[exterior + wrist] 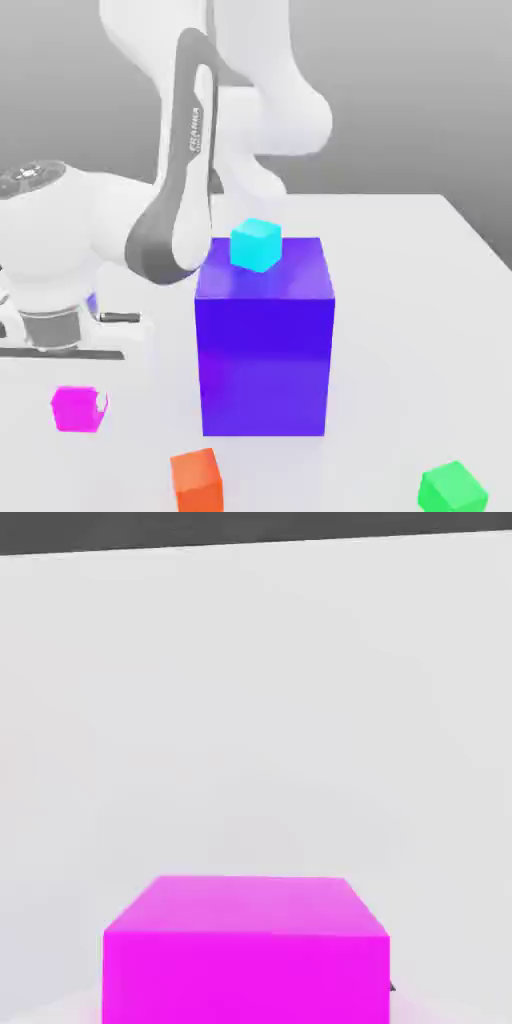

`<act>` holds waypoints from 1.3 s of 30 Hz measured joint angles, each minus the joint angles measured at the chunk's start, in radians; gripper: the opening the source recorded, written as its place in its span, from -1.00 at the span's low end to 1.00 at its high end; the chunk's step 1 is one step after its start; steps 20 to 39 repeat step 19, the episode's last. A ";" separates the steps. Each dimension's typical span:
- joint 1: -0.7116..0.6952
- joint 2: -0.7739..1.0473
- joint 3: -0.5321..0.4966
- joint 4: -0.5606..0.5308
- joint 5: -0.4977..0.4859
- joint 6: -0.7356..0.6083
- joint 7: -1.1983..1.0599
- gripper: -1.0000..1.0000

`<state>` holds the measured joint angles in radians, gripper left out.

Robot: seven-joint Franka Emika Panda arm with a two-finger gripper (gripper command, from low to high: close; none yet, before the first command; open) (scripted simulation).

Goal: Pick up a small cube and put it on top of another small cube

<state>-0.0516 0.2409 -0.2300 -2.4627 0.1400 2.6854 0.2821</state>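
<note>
Claw hovers near and above the small magenta cube [78,409], down on the white bench [400,300] at the exterior view's left. Cyan cube [255,244] sits atop the big blue-purple block [264,350]; orange cube [196,479] and green cube [452,488] lie in front.

The white arm [215,90] comes down from twelve o'clock in the exterior view, bends at a grey-sided elbow near the middle, and reaches out toward nine o'clock. Its thick white wrist [55,215] sits at about nine o'clock, with the hand hanging below it and pointing downward. The gripper [62,350] is low, toward eight o'clock, its two fingers drawn close together.
</note>
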 joint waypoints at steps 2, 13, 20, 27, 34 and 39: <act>0.058 0.000 0.046 0.025 -0.026 -0.023 0.037 -1.00; 0.382 0.106 0.249 0.168 -0.149 -0.047 0.218 1.00; 0.408 0.145 0.258 0.191 -0.161 -0.030 0.231 1.00; 0.408 0.145 0.258 0.191 -0.161 -0.030 0.231 1.00; 0.408 0.145 0.258 0.191 -0.161 -0.030 0.231 1.00; 0.408 0.145 0.258 0.191 -0.161 -0.030 0.231 1.00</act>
